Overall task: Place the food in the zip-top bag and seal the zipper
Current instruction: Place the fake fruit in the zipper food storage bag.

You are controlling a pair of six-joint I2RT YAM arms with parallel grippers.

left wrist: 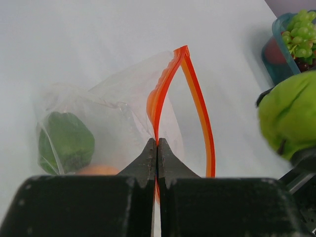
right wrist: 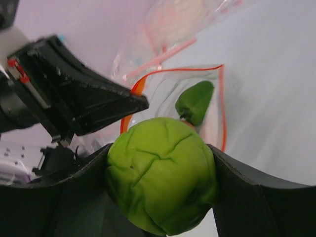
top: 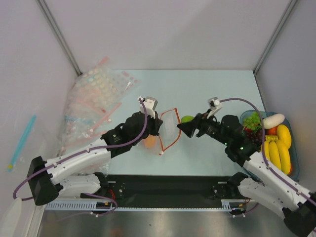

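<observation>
The clear zip-top bag [top: 169,132] lies mid-table, its mouth held open toward the right. My left gripper [left wrist: 157,144] is shut on the upper lip of the red-orange zipper [left wrist: 197,94]; from above it sits at the left side of the bag's mouth. Inside the bag lie a dark green pepper [left wrist: 66,142] and an orange ball [left wrist: 96,170]. My right gripper [right wrist: 160,177] is shut on a light green, cabbage-like ball [right wrist: 158,163], just right of the bag's mouth [top: 187,119]. The pepper [right wrist: 195,101] shows beyond it through the open mouth.
A blue tray [top: 292,129] at the right edge holds yellow bananas [top: 278,150], green grapes [top: 252,120], a white radish [top: 273,120] and dark pieces. A heap of dotted clear bags with pink strips [top: 96,101] lies at the back left. Grey walls close in the table.
</observation>
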